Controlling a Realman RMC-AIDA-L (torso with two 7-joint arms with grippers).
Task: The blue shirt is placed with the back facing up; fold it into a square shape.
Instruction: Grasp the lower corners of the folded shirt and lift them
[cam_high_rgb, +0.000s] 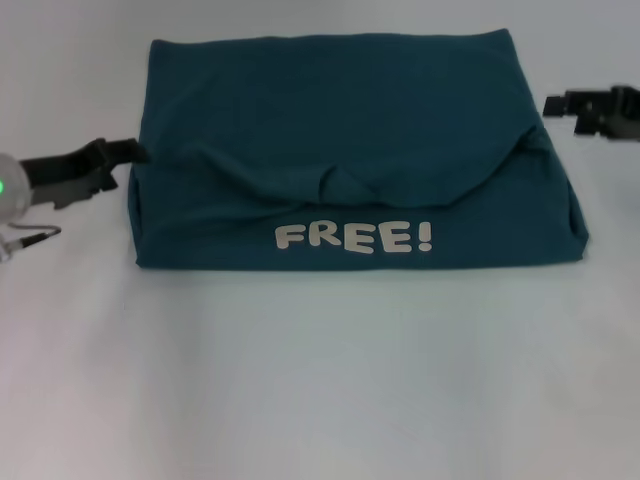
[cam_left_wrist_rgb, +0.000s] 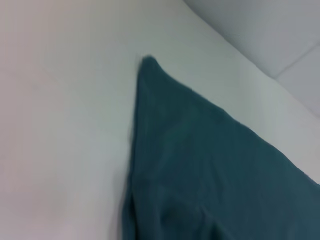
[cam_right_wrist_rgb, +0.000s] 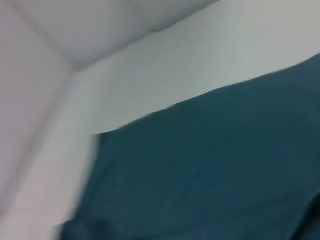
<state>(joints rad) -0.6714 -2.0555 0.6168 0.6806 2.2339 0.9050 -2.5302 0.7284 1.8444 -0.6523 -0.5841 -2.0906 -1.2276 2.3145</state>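
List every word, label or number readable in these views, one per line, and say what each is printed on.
"FREE!" in white letters, on the near folded-up band of the dark teal-blue cotton shirt lying on the white table, seen in the head view.
Nothing else is readable: both wrist views show only plain teal cloth and bare white surface, with no text.
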